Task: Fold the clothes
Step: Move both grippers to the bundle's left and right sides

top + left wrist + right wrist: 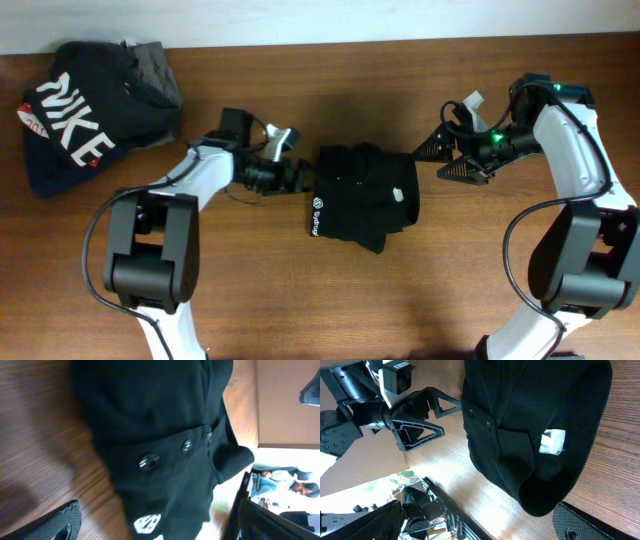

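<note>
The clothes [362, 195], a black shirt with a small white mark at its left edge, lie folded in a compact bundle at the table's middle. In the left wrist view the clothes [150, 425] show small buttons and the white mark. In the right wrist view the clothes [530, 425] show a white tag. My left gripper [297, 176] is open at the bundle's left edge, fingers [160, 525] wide apart and holding nothing. My right gripper [448, 160] is open just right of the bundle, fingers [470, 522] apart and empty. The left gripper [415, 415] also shows beyond the shirt in the right wrist view.
A dark garment with big white NIKE lettering [80, 125] lies at the back left, with a grey folded garment [155, 65] behind it. The wooden table [330, 290] extends bare toward the front. A pale wall runs along the back edge.
</note>
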Robot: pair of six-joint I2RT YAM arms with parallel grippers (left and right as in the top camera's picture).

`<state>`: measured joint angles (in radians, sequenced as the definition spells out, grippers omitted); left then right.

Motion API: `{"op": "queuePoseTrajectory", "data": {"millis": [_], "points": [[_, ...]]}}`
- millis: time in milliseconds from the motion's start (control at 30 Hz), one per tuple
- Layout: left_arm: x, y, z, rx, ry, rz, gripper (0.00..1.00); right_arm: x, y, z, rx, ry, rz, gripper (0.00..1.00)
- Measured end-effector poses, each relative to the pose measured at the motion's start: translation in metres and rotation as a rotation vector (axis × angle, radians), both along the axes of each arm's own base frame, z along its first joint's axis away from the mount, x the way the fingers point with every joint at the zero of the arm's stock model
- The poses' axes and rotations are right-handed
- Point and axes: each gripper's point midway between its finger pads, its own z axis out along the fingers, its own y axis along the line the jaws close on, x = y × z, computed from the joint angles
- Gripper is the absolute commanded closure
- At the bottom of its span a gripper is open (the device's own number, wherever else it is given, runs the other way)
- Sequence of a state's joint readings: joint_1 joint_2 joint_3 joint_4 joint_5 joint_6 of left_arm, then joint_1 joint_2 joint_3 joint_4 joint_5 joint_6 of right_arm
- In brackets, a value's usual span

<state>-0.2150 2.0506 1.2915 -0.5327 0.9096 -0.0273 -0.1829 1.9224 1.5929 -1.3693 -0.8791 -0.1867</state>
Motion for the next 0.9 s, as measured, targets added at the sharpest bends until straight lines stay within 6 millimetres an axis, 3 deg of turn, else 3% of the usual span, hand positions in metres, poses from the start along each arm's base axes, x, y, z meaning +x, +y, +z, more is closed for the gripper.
{"op": "queuePoseTrajectory", "data": {"millis": [167,500,900], "points": [[-0.006,-0.015,-0.004,0.032,0.012,-0.011,0.01,-0.006,-0.005,-0.003,-0.027,0.032,-0.001,0.01],[0.002,-0.014,-0.014,0.044,0.013,0.017,0.01,-0.010,-0.009,-0.008,-0.065,0.051,0.007,0.01],[-0.002,-0.033,-0.017,-0.051,0.057,-0.013,0.04,-0.010,-0.009,-0.009,-0.068,0.051,0.008,0.01]]}}
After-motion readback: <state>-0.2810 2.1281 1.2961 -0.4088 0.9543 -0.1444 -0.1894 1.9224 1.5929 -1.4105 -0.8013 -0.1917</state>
